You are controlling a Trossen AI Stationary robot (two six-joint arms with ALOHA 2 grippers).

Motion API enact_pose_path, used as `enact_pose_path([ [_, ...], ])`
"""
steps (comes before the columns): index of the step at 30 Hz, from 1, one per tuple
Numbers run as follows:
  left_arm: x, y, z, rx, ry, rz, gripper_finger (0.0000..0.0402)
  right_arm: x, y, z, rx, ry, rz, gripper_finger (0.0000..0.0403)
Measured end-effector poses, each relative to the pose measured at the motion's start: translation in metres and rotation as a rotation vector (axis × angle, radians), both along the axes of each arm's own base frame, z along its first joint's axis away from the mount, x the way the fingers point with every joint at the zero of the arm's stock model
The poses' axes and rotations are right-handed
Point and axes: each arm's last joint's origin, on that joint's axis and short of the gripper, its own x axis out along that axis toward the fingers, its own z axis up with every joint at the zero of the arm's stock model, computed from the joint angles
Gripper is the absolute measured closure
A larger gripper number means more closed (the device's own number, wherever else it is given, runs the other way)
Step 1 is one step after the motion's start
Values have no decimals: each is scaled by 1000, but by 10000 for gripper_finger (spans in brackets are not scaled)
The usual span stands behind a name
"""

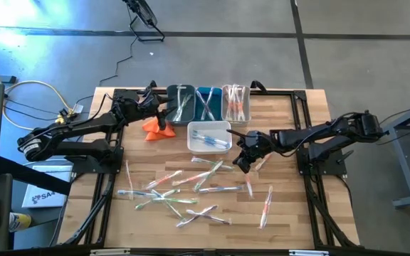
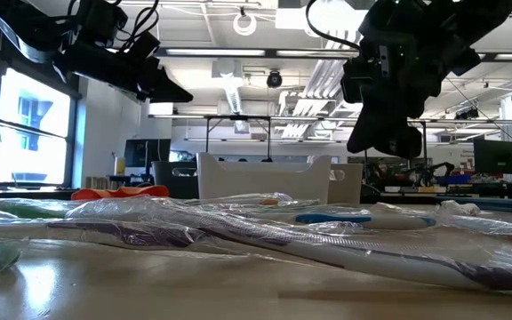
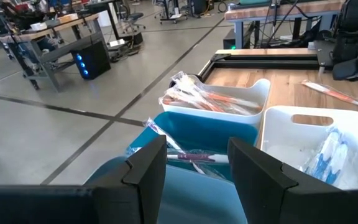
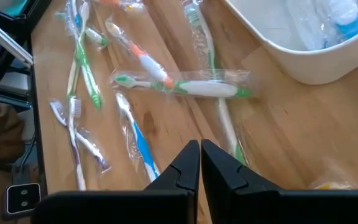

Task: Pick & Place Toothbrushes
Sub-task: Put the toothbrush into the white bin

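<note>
The wooden tabletop (image 1: 290, 213) shows whole only from the high view: both arms reach in over it, four bins stand in its far half, and wrapped toothbrushes (image 1: 184, 190) lie scattered across its near half. The low view, level with the surface, shows those wrappers as a blurred heap close to the lens, the white bin (image 2: 265, 178) behind them, and both arms hanging in from above. The right wrist view alone shows single brushes clearly: green, orange, blue and purple handles in clear wrappers lying on the wood just ahead of and below the right tool (image 4: 200, 163). The left wrist view looks into the bins.

The left tool (image 3: 191, 169) hangs above the teal bin (image 3: 204, 134) with its fingers partly open and nothing between them. A purple-handled brush lies in that bin just below it; beyond it a clear bin (image 3: 229, 102) holds orange brushes, and the white bin beside it holds blue ones.

The right tool has its fingers pressed together and holds nothing. It hovers over the tabletop just off the near corner of the white bin, with the loose toothbrushes spread in front of it. An orange folded cloth (image 1: 156, 127) lies beside the bins near the left arm.
</note>
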Motion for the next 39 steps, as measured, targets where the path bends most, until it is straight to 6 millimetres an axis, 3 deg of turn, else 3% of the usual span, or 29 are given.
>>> enact_pose_path([
  [17,0,0,0,0,0,0,235,0,0,0,-8,-2,8,394],
  [25,0,0,0,0,0,0,235,2,-2,0,-190,-43,90,394],
  [29,0,0,0,0,0,0,235,8,-3,7,-259,-142,107,394],
  [39,0,0,-2,-10,13,0,235,14,17,18,-435,-234,110,400],
])
